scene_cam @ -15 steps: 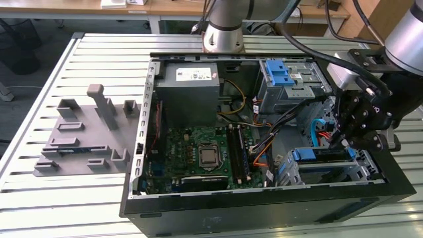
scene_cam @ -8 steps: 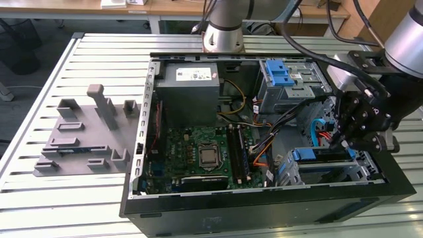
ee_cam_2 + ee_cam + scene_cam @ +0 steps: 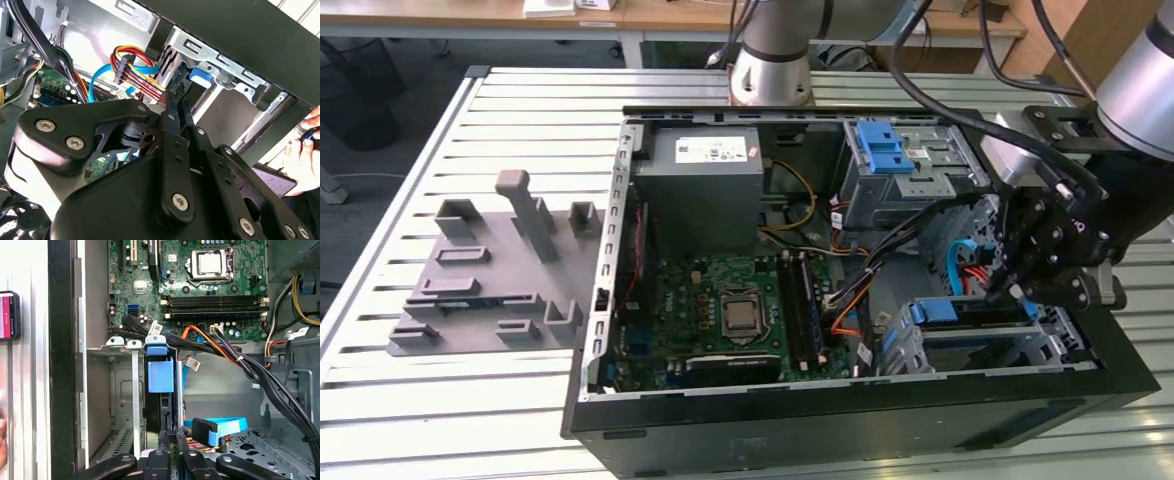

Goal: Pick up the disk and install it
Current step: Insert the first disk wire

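Note:
The disk [image 3: 160, 375] stands on edge in a slot of the metal drive cage [image 3: 122, 390], at the corner of the open computer case [image 3: 854, 425] on the exterior view's right. Its blue plastic carrier [image 3: 947, 312] faces outward. My gripper [image 3: 997, 293] hangs just above that cage. In both wrist views the black fingers [image 3: 179, 440] lie close together and point straight at the carrier's end. The gripper [image 3: 173, 97] looks shut on something thin between its fingers. Whether the tips touch the carrier, I cannot tell.
Bundled cables [image 3: 235, 357] and a blue flat cable [image 3: 215, 427] run beside the cage. The motherboard [image 3: 734, 310], a grey power supply [image 3: 700, 170] and a second bay with a blue latch [image 3: 887, 145] fill the case. A grey fixture [image 3: 494, 270] lies on the exterior view's left. A hand [image 3: 304, 150] holds a phone [image 3: 7, 315].

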Tool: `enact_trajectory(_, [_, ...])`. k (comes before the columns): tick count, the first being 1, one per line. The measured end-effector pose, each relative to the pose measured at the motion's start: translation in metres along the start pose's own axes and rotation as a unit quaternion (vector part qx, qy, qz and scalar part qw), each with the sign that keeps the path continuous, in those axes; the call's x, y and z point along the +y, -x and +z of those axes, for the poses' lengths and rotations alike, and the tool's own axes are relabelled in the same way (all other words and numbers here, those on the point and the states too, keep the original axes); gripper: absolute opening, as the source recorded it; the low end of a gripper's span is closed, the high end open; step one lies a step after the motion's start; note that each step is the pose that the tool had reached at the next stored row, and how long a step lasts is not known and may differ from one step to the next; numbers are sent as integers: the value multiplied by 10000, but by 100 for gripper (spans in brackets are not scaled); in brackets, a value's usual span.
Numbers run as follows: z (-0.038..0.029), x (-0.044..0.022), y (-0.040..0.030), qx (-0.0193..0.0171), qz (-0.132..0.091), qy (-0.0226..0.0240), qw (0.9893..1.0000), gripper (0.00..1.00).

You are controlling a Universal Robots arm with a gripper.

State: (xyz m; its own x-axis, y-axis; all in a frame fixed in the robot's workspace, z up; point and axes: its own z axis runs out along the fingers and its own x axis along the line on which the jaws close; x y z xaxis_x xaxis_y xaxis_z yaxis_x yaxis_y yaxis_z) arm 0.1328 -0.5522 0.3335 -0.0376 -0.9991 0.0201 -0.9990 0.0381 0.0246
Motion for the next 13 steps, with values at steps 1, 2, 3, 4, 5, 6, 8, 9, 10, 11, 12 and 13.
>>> enact_trajectory(1, [1, -1, 0, 1, 0, 0, 10000, 16])
enact_trajectory(2, [4, -2, 0, 1, 0, 0, 10000, 16])
enact_trajectory(3, [5, -5, 0, 0, 0, 0, 10000, 16])
enact_trajectory(4, [5, -7, 0, 0, 0, 0, 10000, 16])
enact_trajectory(5, [6, -8, 0, 1, 0, 0, 10000, 16])
enact_trajectory(6, [6, -9, 0, 1, 0, 0, 10000, 16])
enact_trajectory(8, [6, -9, 0, 2, 0, 0, 10000, 16])
enact_trajectory(9, [7, -9, 0, 1, 0, 0, 10000, 16])
enact_trajectory(10, [7, -9, -2, 1, 0, 0, 10000, 16])
enact_trajectory(11, [7, -9, -4, 1, 0, 0, 10000, 16])
enact_trajectory(12, [9, -10, -5, -1, 0, 0, 10000, 16])
enact_trajectory(13, [8, -10, -7, 0, 0, 0, 10000, 16])
